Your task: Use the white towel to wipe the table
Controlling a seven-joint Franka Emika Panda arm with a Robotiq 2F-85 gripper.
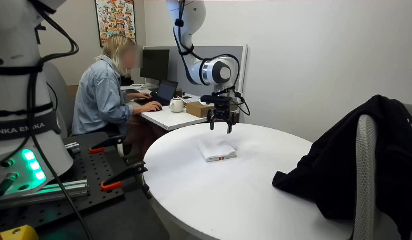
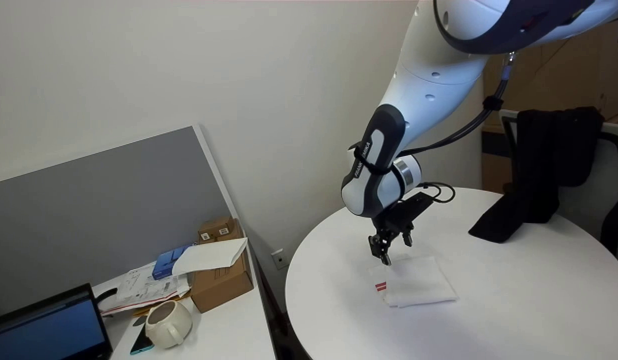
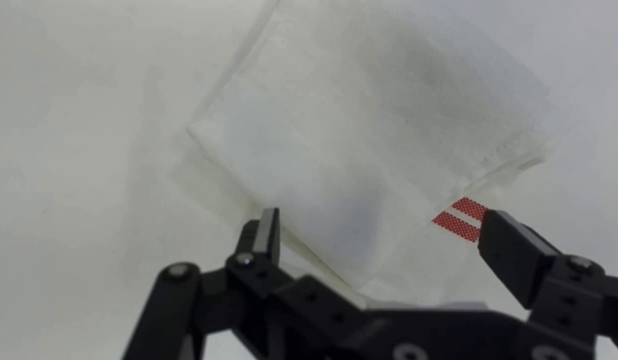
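Observation:
A folded white towel with two red stripes at one edge lies flat on the round white table (image 1: 232, 196). It shows in both exterior views (image 1: 215, 150) (image 2: 420, 282) and fills much of the wrist view (image 3: 359, 130). My gripper (image 1: 220, 129) points down and hangs above the table, near the towel, in both exterior views (image 2: 397, 253). In the wrist view the gripper (image 3: 381, 220) has its two fingers wide apart with nothing between them. The towel's striped corner lies below and between the fingers, and the right finger covers part of the red stripes.
A black garment (image 1: 329, 166) hangs over a chair (image 1: 365, 173) and spreads onto the table's edge. A person (image 1: 106, 90) sits at a desk beside the table. The desk holds a laptop (image 2: 46, 327), a mug (image 2: 169, 325) and cardboard boxes (image 2: 224, 282). A wall stands behind.

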